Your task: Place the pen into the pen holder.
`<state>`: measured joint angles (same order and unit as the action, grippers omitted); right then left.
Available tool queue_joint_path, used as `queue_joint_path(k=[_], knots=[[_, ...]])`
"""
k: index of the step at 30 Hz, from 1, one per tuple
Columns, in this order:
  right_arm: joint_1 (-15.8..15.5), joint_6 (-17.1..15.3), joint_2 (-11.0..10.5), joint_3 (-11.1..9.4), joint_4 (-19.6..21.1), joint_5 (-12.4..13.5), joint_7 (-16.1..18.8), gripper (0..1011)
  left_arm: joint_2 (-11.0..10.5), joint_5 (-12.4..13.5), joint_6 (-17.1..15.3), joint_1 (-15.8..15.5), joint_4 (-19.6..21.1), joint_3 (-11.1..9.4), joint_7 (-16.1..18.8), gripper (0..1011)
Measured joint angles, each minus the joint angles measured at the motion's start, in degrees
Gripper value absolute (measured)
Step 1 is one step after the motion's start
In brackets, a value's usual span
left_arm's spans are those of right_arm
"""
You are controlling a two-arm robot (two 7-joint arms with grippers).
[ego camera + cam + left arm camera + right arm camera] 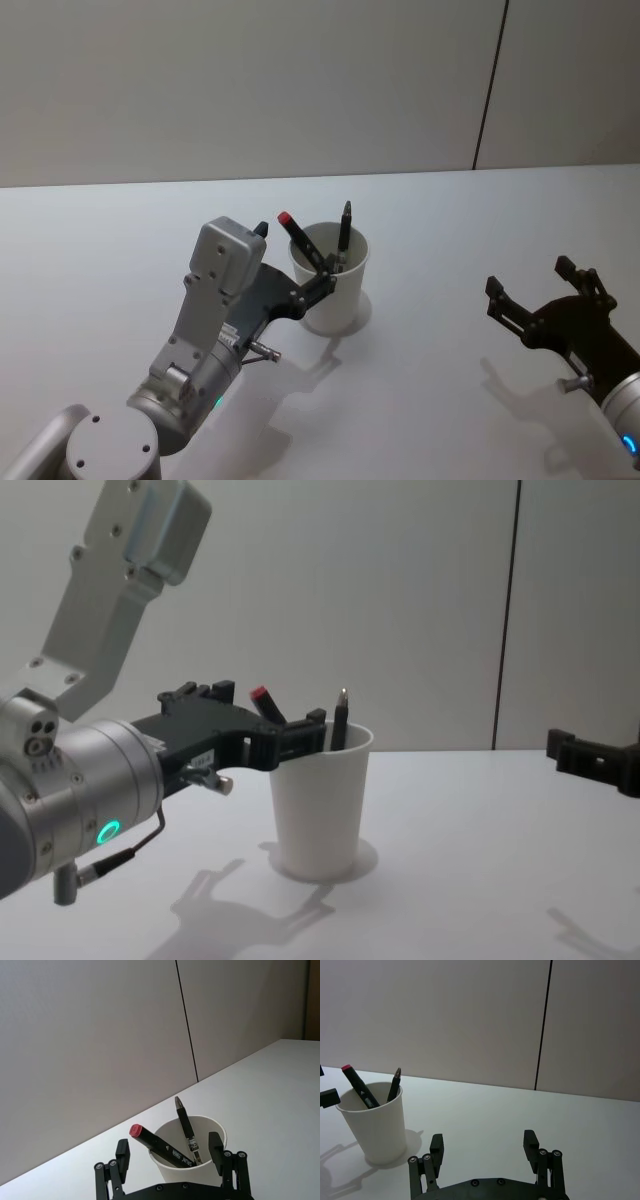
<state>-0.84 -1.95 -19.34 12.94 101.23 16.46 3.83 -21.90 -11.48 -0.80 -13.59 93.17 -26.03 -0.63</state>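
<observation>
Tabletop (420,430) white | pen holder (338,300) upright on it | wall (250,80) grey, perhaps panelled

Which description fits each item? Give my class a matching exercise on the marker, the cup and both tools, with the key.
Column 1:
1 red-capped marker
2 pen holder
3 left tool
4 right tool

Column 2:
A open, off to the holder's right, apart from it
B white, upright on the table
C open, at the holder's rim
D leaning inside the holder

Pairs: 1-D, 2-B, 3-C, 4-A
</observation>
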Motion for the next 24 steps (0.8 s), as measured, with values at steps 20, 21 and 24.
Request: queue_joint_path(k=[20, 21, 24], knots=[[0.00, 0.00, 0.00, 0.00, 0.00, 0.00, 0.00, 1002, 0.00, 0.00, 0.00, 0.00, 0.00, 0.00, 0.00, 1004], [0.00, 0.00, 0.00, 0.00, 0.00, 0.00, 0.00, 1002, 0.00, 0.00, 0.00, 0.00, 0.00, 0.00, 0.00, 1004], [0.00, 0.00, 0.00, 0.00, 0.00, 0.00, 0.00, 1002, 0.00, 0.00, 0.00, 0.00, 0.00, 0.00, 0.01, 1004]])
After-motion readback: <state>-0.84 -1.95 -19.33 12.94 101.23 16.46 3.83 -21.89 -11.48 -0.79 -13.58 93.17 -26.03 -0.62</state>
